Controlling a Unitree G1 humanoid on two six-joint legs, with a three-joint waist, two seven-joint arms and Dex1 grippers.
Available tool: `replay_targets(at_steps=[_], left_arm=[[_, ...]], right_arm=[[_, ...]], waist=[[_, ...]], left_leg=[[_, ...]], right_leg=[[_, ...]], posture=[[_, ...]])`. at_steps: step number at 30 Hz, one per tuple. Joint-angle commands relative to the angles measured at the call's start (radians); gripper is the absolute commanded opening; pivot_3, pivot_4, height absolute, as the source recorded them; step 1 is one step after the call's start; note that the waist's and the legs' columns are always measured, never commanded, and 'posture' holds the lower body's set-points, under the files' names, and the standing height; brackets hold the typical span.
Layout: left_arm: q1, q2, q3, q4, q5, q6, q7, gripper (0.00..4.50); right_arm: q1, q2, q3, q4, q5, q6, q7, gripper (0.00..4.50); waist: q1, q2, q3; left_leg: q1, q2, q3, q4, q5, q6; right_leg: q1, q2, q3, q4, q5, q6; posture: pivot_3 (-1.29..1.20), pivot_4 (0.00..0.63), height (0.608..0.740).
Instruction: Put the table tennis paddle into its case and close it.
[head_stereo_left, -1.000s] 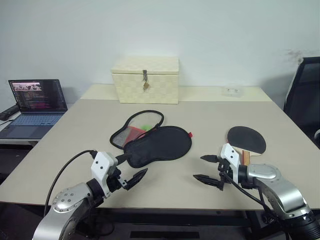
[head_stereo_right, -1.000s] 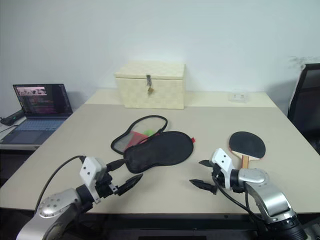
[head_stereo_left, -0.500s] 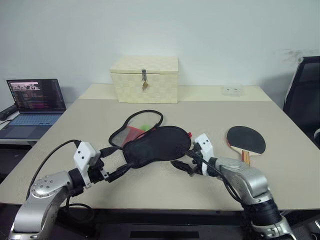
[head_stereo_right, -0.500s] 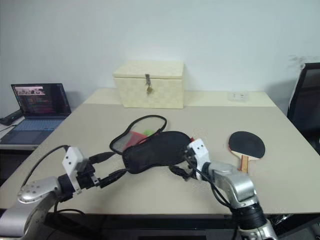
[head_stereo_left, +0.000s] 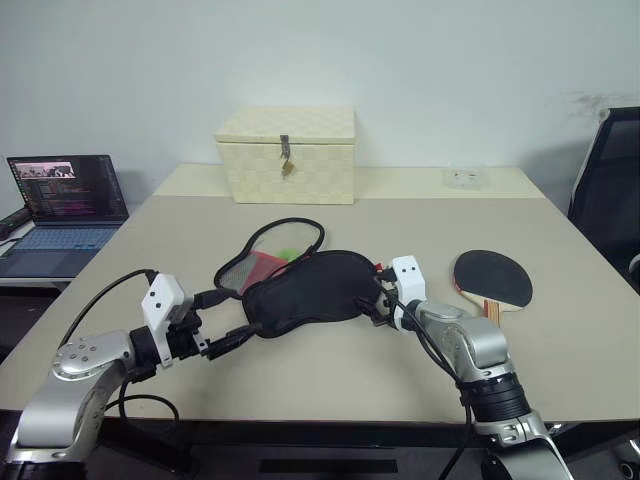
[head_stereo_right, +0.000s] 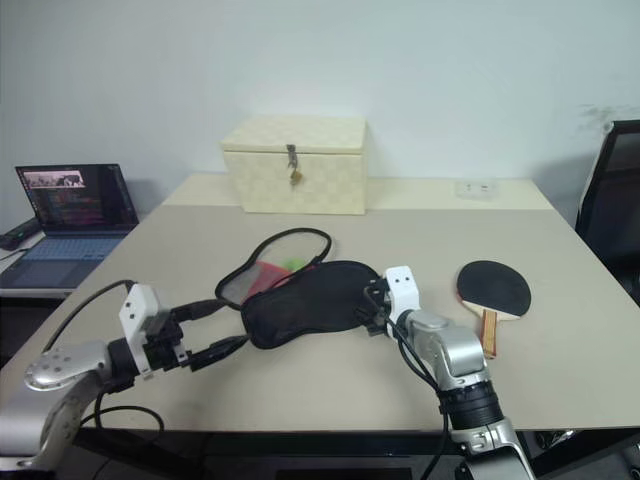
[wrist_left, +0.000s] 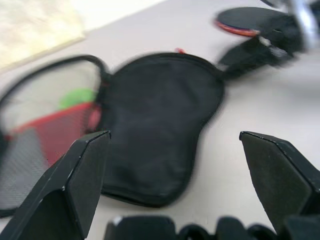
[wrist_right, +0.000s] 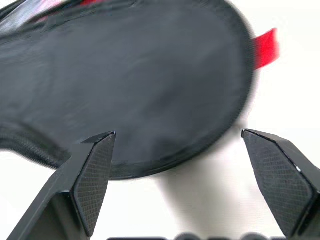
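- At the far left I see an open laptop (head_stereo_left: 68, 200) on a side desk, apart from the beige tabletop (head_stereo_left: 300, 375).
- My left gripper (head_stereo_left: 222, 320) hovers low over the tabletop, its two black fingers (wrist_left: 82, 175) spread wide and empty, pointing at the narrow near end of the case.
- The soft black paddle-shaped zip case (head_stereo_left: 310, 288) lies unzipped in the middle of the tabletop, its red-and-mesh flap (head_stereo_left: 262, 262) folded back, with a green tag inside.
- Behind it, a cream checkered box with a metal latch (head_stereo_left: 287, 155) stands near the wall.
- My right gripper (head_stereo_left: 378, 303) sits at the case's round right edge, beside a small red tab, fingers (wrist_right: 92, 175) apart, gripping nothing.
- The table tennis paddle with round black rubber face and striped wooden handle (head_stereo_left: 492, 280) lies flat to the right, outside the case.
- A black chair (head_stereo_left: 608, 170) stands at the far right.
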Motion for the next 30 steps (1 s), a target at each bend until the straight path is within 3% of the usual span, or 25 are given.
replay_targets(at_steps=[1,15,29,30], left_arm=[[-0.006,0.056,0.061,-0.062,-0.082,0.06,-0.047,4.49],[-0.066,0.076,0.054,-0.05,-0.081,0.085,-0.055,4.49],[-0.081,0.058,0.034,-0.04,-0.069,0.069,-0.045,4.49],[-0.081,0.057,0.032,-0.038,-0.067,0.066,-0.044,4.5]], right_arm=[[0.005,-0.002,-0.024,-0.047,-0.021,-0.007,-0.041,4.43],[-0.044,0.166,-0.046,0.057,0.055,0.092,-0.036,4.43],[-0.142,0.316,-0.23,0.132,0.19,0.213,-0.133,4.43],[-0.145,0.321,-0.23,0.134,0.199,0.214,-0.14,4.27]], waist=[[0.0,0.0,0.0],[-0.01,0.0,0.0],[-0.02,0.0,0.0],[-0.02,0.0,0.0]], left_leg=[[0.0,0.0,0.0,0.0,0.0,0.0],[0.002,0.007,0.003,0.0,0.0,0.0],[0.005,0.01,0.003,0.0,0.0,0.0],[0.005,0.01,0.003,0.0,0.0,0.0]], right_leg=[[0.0,0.0,0.0,0.0,0.0,0.0],[0.0,0.008,0.0,0.0,0.001,-0.003],[0.0,0.013,0.004,0.004,0.0,-0.006],[0.0,0.013,0.004,0.004,0.0,-0.006]], posture=[[0.0,0.15,0.74],[0.0,0.15,0.74],[0.0,0.15,0.74],[0.0,0.15,0.74]])
